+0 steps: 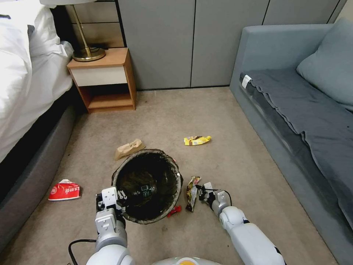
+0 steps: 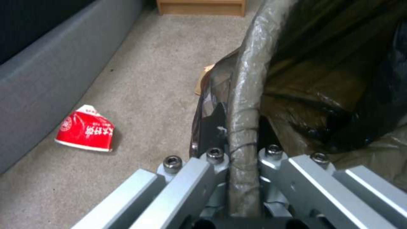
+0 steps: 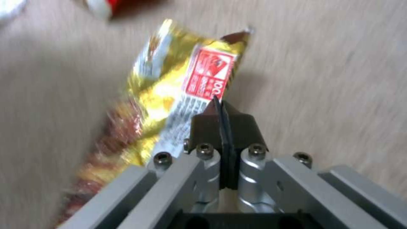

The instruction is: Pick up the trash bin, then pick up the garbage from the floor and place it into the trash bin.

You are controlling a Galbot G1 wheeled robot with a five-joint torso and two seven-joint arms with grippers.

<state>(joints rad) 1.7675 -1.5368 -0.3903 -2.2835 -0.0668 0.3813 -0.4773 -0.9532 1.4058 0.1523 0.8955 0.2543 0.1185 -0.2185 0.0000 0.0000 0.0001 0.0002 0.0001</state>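
The trash bin (image 1: pixel 118 173), round with a dark bag liner, stands low at the middle of the carpet. My left gripper (image 1: pixel 123 198) is shut on its left rim (image 2: pixel 244 95), one finger inside and one outside (image 2: pixel 241 140). My right gripper (image 1: pixel 201 191) is just right of the bin, shut on the edge of a gold-yellow snack wrapper (image 1: pixel 192 193) (image 3: pixel 169 95). More garbage lies around: a yellow wrapper (image 1: pixel 197 140), a tan paper bag (image 1: pixel 128 148), a red-and-white wrapper (image 1: pixel 64 190) (image 2: pixel 87 132), and a small red piece (image 1: pixel 174 210) by the bin's base.
A bed with a grey base (image 1: pixel 33 147) runs along the left, and a wooden nightstand (image 1: pixel 103 79) with a brass lamp stands at the back left. A grey-blue sofa (image 1: pixel 294 110) fills the right side. Open carpet lies between them.
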